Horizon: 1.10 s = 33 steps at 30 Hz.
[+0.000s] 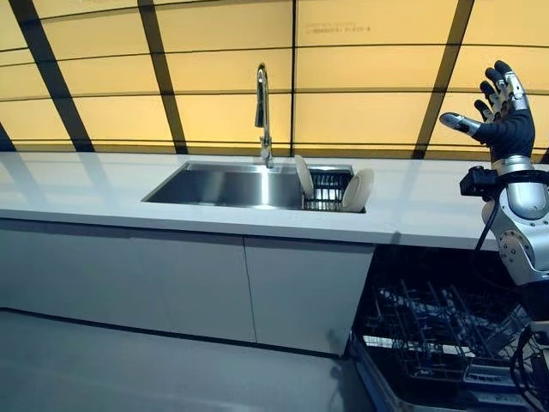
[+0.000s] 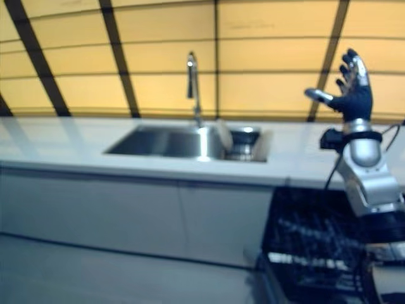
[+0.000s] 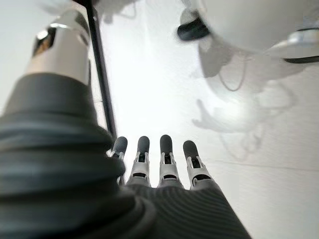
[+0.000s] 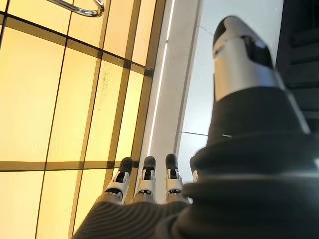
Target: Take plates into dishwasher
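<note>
Two white plates stand on edge in a dark rack (image 1: 326,190) at the right end of the steel sink (image 1: 219,185): one plate (image 1: 304,177) leans at the rack's left, the other plate (image 1: 358,190) at its right. My right hand (image 1: 504,120) is raised above the counter, well right of the plates, open with fingers spread and holding nothing. The open dishwasher's lower rack (image 1: 433,335) sits below it at the lower right. My left hand (image 3: 164,164) shows only in its wrist view, fingers straight, empty, over the pale floor.
A tall tap (image 1: 262,107) rises behind the sink. The pale counter (image 1: 77,184) runs left and right, with grey cabinet fronts (image 1: 189,283) below. A yellow tiled wall (image 1: 360,77) stands behind.
</note>
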### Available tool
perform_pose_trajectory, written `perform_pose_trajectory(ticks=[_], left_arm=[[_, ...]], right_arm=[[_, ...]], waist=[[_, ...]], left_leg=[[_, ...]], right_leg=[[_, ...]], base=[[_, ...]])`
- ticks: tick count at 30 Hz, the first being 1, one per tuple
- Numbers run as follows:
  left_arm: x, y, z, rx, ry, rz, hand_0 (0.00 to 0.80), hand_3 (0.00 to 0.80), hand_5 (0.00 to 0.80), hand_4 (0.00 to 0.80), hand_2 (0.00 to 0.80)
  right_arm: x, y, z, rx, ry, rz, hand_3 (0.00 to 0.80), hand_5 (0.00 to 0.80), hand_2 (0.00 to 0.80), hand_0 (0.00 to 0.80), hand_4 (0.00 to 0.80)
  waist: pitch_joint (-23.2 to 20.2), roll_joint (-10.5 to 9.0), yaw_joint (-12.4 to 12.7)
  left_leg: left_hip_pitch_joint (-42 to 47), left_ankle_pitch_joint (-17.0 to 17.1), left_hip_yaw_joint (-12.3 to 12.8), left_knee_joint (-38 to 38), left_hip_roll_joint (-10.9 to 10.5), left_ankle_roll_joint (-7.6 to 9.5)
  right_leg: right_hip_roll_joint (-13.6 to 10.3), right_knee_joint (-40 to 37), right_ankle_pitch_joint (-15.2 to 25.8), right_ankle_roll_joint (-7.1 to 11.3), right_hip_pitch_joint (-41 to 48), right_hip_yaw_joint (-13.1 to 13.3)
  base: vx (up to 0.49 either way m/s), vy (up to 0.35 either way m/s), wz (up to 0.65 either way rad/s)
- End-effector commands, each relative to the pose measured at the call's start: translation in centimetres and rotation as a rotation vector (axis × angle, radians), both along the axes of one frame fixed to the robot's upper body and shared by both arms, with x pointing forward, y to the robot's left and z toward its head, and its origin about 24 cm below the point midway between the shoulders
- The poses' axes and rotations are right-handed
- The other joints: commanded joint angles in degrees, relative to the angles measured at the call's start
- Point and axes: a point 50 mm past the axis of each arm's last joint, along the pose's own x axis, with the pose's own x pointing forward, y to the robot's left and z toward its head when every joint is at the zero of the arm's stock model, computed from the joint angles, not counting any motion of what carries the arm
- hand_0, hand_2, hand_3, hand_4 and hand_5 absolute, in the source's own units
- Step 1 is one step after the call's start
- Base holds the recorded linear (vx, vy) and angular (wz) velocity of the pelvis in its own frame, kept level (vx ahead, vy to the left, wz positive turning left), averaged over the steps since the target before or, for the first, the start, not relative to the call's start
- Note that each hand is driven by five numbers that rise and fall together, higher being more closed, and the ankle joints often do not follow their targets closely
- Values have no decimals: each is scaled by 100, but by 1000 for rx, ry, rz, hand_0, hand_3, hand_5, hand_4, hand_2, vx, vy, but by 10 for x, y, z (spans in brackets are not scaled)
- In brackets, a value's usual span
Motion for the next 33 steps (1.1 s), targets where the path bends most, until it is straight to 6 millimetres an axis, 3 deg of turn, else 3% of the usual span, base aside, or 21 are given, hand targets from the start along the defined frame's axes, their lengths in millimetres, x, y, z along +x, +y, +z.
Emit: perform_pose_trajectory(ticks=[1, 2, 3, 5, 6, 7, 9, 11, 12, 13, 16, 22, 25, 29, 31, 33], left_arm=[[18, 15, 10, 61, -70, -42, 0, 0, 0, 0, 0], [22, 18, 12, 72, -66, -49, 0, 0, 0, 0, 0], [24, 21, 13, 81, -60, -51, 0, 0, 0, 0, 0], [22, 27, 13, 100, -41, -45, 0, 0, 0, 0, 0], [21, 30, 14, 106, -31, -46, 0, 0, 0, 0, 0], [19, 33, 13, 115, -6, -49, 0, 0, 0, 0, 0], [16, 34, 13, 118, 10, -48, 0, 0, 0, 0, 0], [6, 34, 10, 118, 31, -28, 0, 0, 0, 0, 0], [4, 34, 9, 118, 33, -22, 0, 0, 0, 0, 0], [-3, 34, 7, 118, 41, -1, 0, 0, 0, 0, 0], [-6, 35, 7, 111, 42, 19, 0, 0, 0, 0, 0], [2, 34, 8, 92, 16, 22, 0, 0, 0, 0, 0], [9, 28, 8, 81, 11, -33, 0, 0, 0, 0, 0], [13, 24, 9, 83, 5, -67, 0, 0, 0, 0, 0], [19, 29, 12, 92, -17, -61, 0, 0, 0, 0, 0], [20, 34, 14, 104, -19, -50, 0, 0, 0, 0, 0]], right_arm=[[-13, 5, 29, 9, -146, 10, 0, 0, 0, 0, 0], [-11, 3, 33, 15, -148, -3, 0, 0, 0, 0, 0], [-9, 4, 36, 18, -150, -9, 0, 0, 0, 0, 0], [-5, 6, 39, 19, -150, -19, 0, 0, 0, 0, 0], [-4, 6, 41, 21, -148, -24, 0, 0, 0, 0, 0], [-1, 7, 42, 23, -146, -30, 0, 0, 0, 0, 0], [0, 8, 42, 20, -145, -32, 0, 0, 0, 0, 0], [3, 11, 41, 15, -137, -29, 0, 0, 0, 0, 0], [4, 12, 41, 15, -136, -24, 0, 0, 0, 0, 0], [6, 14, 41, 15, -134, -10, 0, 0, 0, 0, 0], [8, 14, 42, 13, -129, 10, 0, 0, 0, 0, 0], [7, 12, 43, 13, -134, 7, 0, 0, 0, 0, 0], [-1, 0, 46, 18, -143, -34, 0, 0, 0, 0, 0], [-8, -9, 47, 20, -161, -65, 0, 0, 0, 0, 0], [-15, -16, 47, 30, -184, -80, 0, 0, 0, 0, 0], [-17, -19, 48, 42, -193, -84, 0, 0, 0, 0, 0]], waist=[[210, -425, 226], [301, -408, 348], [343, -388, 419], [363, -290, 522], [362, -265, 560], [361, -191, 651], [369, -131, 750], [375, -74, 943], [380, -66, 971], [393, -1, 1091], [374, 38, 1144], [295, 72, 1069], [254, 43, 933], [171, -35, 826], [101, -85, 825], [59, -117, 832]], left_leg=[[-124, 292, 822, -95, -8, 458], [-507, 140, 962, -636, 336, 607], [-565, 44, 1047, -988, 458, 680], [-461, 222, 1227, -2237, 802, 651], [-463, 236, 1249, -2609, 865, 654], [-359, 313, 1221, -3580, 907, 633], [-357, 456, 1034, -4172, 896, 588], [-460, 774, 692, -4831, 899, 504], [-491, 829, 639, -4901, 910, 494], [-651, 1059, 455, -5044, 989, 462], [-656, 1013, 309, -5068, 1092, 465], [-455, 728, 258, -5076, 1319, 422], [-412, 574, 665, -4938, 1488, 378], [-390, 431, 980, -4875, 1471, 377], [-385, 267, 1015, -4788, 1259, 518], [-357, 180, 1030, -4733, 1143, 629]], right_leg=[[-274, -1292, 944, 583, 978, 561], [-198, -1322, 829, 588, 1120, 614], [-150, -1340, 777, 601, 1180, 660], [19, -1408, 611, 639, 1347, 748], [62, -1444, 577, 664, 1403, 776], [139, -1528, 498, 726, 1546, 851], [194, -1590, 455, 766, 1659, 991], [242, -1745, 370, 796, 1921, 1250], [245, -1765, 351, 799, 1974, 1306], [273, -1815, 330, 828, 2109, 1522], [196, -1785, 235, 876, 2220, 1672], [14, -1625, 90, 951, 2212, 1613], [-181, -1593, 66, 1052, 2241, 1340], [-438, -1653, 85, 1222, 2343, 1093], [-716, -1580, 179, 1430, 2285, 971], [-846, -1489, 285, 1506, 2217, 935]], base=[[109, -147, 7], [128, -106, -13], [161, -70, -15], [159, 16, -44], [245, 81, -64], [238, 97, -18], [208, 89, -14], [187, 62, -42], [137, 54, -38], [80, 37, -33], [102, 61, -66], [94, 112, -36], [140, 185, -3], [139, 197, 26], [165, 270, 34], [135, 215, 16]])
